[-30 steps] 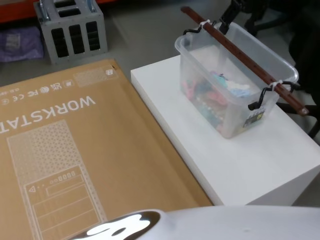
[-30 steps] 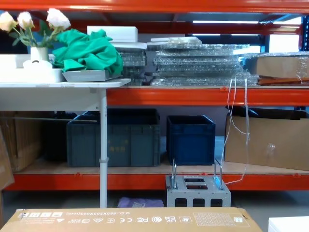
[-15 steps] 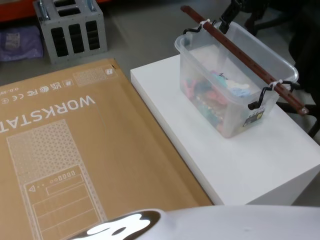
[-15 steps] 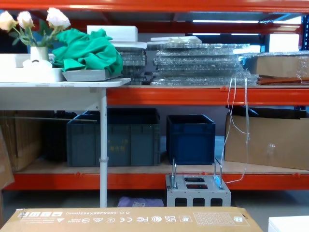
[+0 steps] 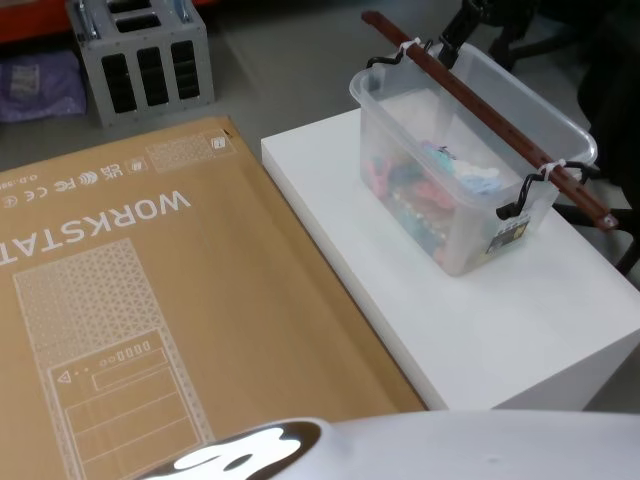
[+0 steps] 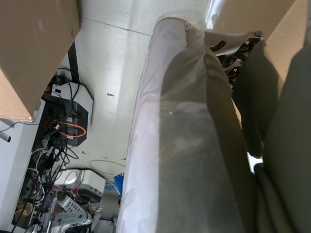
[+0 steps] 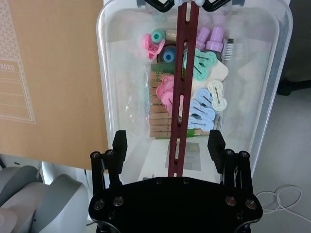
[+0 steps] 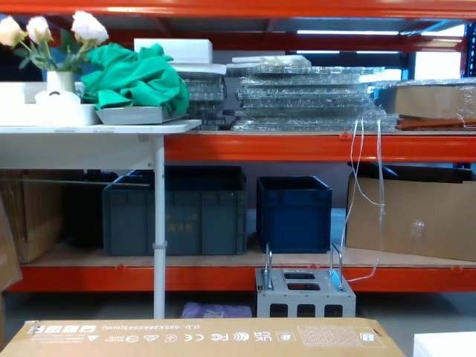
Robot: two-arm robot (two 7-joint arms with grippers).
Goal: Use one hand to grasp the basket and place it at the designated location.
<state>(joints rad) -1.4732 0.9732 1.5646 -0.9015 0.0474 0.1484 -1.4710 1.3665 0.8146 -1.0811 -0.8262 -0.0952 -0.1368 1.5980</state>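
Note:
The basket (image 5: 470, 160) is a translucent whitish tub standing on the white table (image 5: 480, 330) at the right of the head view. Pink, teal and purple clips (image 7: 194, 104) lie inside it. A long brown handle bar (image 5: 490, 115) runs along its top, tied to black hooks at both ends. In the right wrist view my right gripper (image 7: 168, 138) hovers open over the basket (image 7: 121, 73) near its labelled end, one black finger on each side of the handle bar (image 7: 181, 97), touching nothing. My left arm (image 6: 194, 145) is parked low beside the body.
A large flat cardboard box (image 5: 140, 300) lies left of the table, close to its edge. A grey metal block (image 5: 140, 60) stands on the floor behind it. Orange shelving with dark blue crates (image 8: 294, 212) fills the background. Dark chair shapes (image 5: 610, 80) sit behind the basket.

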